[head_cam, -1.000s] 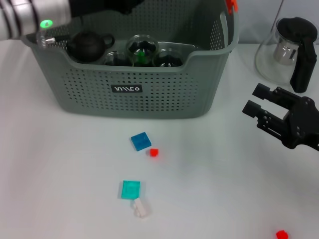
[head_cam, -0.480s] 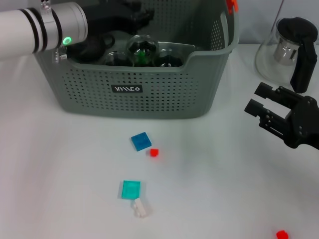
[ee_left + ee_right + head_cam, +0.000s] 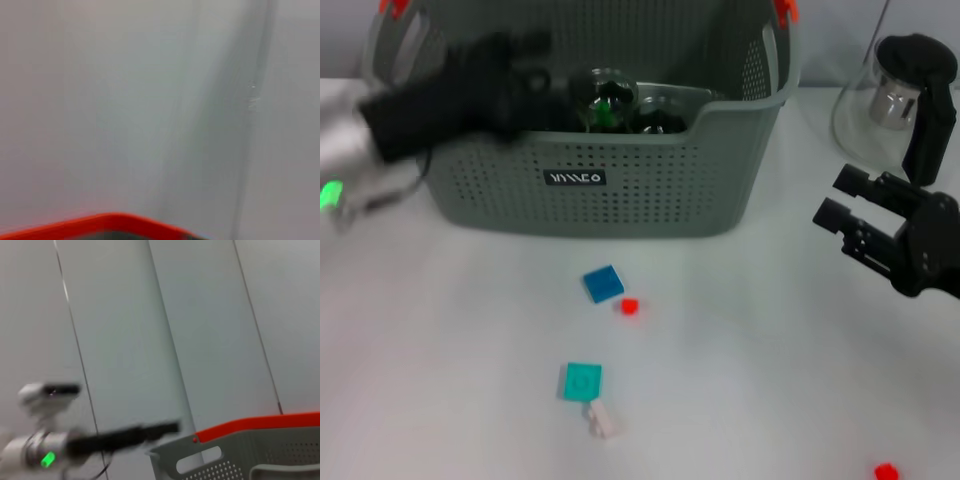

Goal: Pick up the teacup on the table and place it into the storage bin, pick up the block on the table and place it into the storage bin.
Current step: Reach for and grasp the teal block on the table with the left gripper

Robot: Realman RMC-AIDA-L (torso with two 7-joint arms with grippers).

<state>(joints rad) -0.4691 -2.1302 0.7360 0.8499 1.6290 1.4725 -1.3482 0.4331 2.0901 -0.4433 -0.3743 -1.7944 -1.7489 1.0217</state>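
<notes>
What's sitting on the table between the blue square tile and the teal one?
In the head view, nothing lies directly between the blue tile and the teal tile; that stretch of white table is bare. A small red cube sits just off to the side.

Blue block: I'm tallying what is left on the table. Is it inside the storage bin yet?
No. In the head view the blue block lies on the table, in front of the storage bin.

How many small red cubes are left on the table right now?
2. One red cube lies just right of the blue tile, in front of the storage bin; the other red cube sits at the near right edge. Others may be hidden.
</notes>
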